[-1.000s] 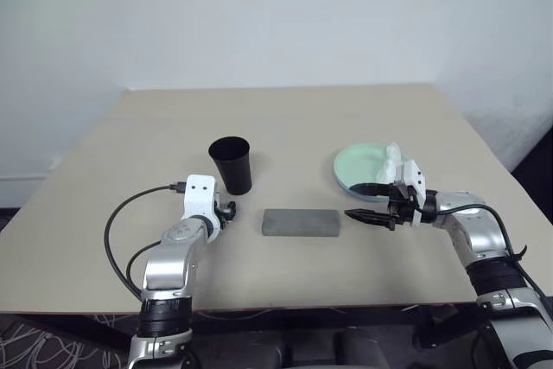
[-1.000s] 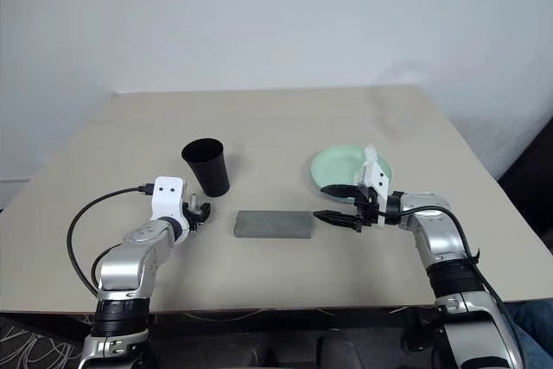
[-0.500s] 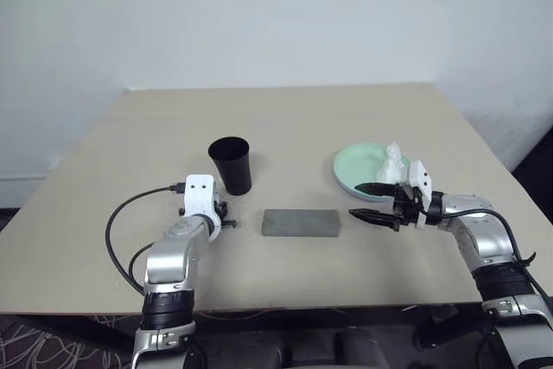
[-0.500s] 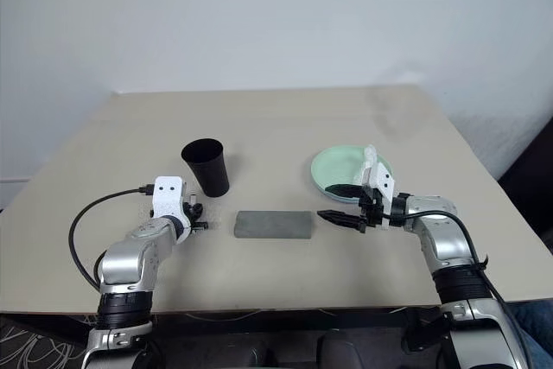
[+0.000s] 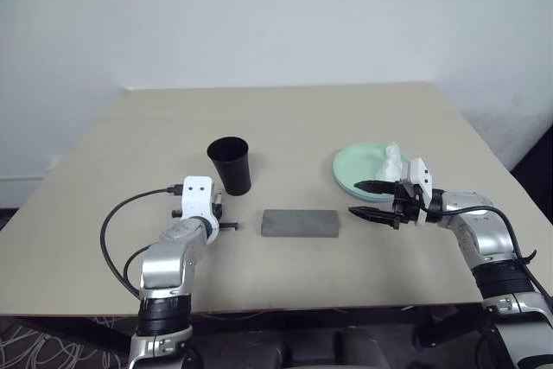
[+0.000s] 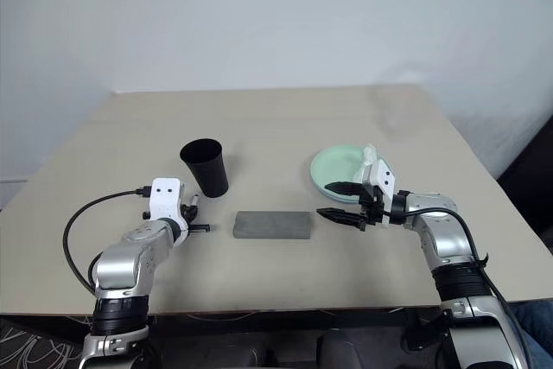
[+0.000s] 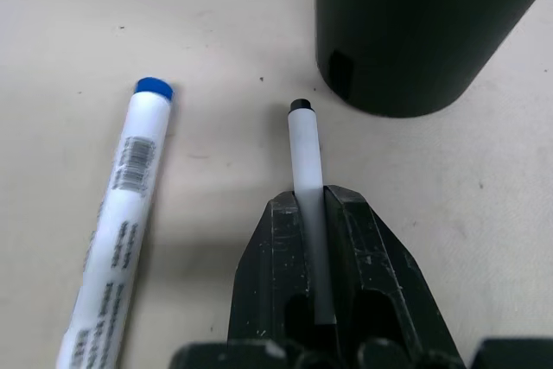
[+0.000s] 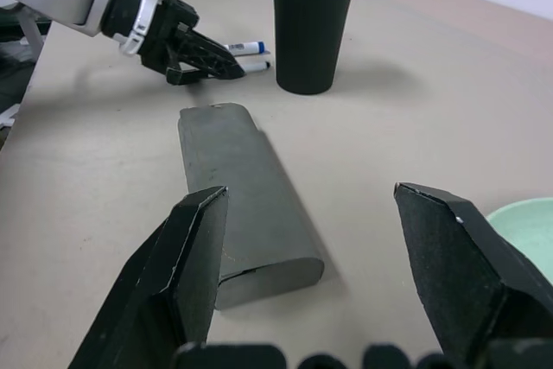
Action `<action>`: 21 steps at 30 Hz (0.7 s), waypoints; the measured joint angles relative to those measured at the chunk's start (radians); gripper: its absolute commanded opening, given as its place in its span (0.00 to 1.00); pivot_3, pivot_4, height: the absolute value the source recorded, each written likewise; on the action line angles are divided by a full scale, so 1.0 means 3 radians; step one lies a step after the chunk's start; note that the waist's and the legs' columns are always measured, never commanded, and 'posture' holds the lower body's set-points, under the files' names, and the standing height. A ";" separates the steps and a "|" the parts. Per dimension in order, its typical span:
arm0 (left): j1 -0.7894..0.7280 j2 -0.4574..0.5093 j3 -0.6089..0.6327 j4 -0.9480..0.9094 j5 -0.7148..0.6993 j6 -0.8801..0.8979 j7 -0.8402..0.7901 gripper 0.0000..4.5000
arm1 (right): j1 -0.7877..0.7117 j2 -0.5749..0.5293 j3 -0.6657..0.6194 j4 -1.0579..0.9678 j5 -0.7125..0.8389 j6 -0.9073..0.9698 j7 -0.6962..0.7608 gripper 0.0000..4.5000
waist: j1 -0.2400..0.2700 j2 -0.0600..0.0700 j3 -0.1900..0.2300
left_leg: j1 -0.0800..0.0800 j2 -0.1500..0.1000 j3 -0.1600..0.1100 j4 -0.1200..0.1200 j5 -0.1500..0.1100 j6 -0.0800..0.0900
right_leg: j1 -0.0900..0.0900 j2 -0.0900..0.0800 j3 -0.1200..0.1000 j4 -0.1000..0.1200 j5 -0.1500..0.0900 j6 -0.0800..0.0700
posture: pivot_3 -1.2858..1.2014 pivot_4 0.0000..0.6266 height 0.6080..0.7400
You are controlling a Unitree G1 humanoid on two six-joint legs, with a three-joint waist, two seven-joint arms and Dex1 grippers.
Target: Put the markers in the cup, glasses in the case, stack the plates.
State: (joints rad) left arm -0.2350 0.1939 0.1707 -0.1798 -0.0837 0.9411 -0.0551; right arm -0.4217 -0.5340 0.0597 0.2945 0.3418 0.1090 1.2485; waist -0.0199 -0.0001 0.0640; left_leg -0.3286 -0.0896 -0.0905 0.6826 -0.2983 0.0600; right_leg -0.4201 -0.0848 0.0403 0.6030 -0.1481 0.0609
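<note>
Left wrist view: dark-capped marker (image 7: pixel 305 170) between clamped jaws (beside cup (image 7: pixel 415 23)).

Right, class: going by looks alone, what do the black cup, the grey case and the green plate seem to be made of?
Cup: probably plastic, smooth with a slight sheen, judging by its thin rim and soft highlights.
Case: matte grey, faintly mottled and scuffed; hard plastic or coated metal, hard to tell which.
Plate: pale mint, even colour, smooth rim; likely plastic or melamine, possibly glazed ceramic.
</note>
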 measured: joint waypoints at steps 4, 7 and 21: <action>0.0008 0.0086 -0.0012 -0.0017 0.0150 -0.0596 0.0106 0.00 | -0.0003 0.0001 0.0001 0.0029 -0.0001 -0.0014 0.0002 0.74 | 0.0005 0.0000 0.0000 | 0.0000 0.0000 0.0001 -0.0001 0.0001 -0.0002 | 0.0000 0.0000 0.0000 -0.0001 0.0000 0.0000 | 0.52 0.00 1.00; 0.0013 0.0128 -0.0008 -0.0013 0.0240 -0.1108 0.0140 0.00 | -0.0012 0.0003 0.0002 0.0034 -0.0001 -0.0014 0.0003 0.74 | 0.0006 0.0000 0.0000 | -0.0001 0.0000 0.0001 -0.0001 0.0001 -0.0002 | 0.0001 -0.0001 0.0000 -0.0005 0.0000 0.0000 | 0.52 0.00 1.00; -0.0897 0.0392 0.0051 0.0987 0.0136 -0.3241 -0.0172 0.00 | -0.0260 0.0123 -0.0054 0.0086 0.0061 -0.0012 -0.0048 0.74 | 0.0083 0.0000 -0.0001 | -0.0007 -0.0001 0.0002 -0.0005 0.0002 0.0000 | -0.0002 0.0000 -0.0004 -0.0019 0.0004 -0.0004 | 0.52 0.00 1.00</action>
State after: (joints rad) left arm -0.5040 0.3113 0.1861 0.1164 -0.0430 -0.0312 -0.1066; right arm -0.4996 -0.4971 0.0435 0.3201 0.3602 0.1055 1.2341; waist 0.0049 -0.0001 0.0635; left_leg -0.3308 -0.0898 -0.0899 0.6812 -0.2977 0.0599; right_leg -0.4207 -0.0847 0.0393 0.5972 -0.1470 0.0597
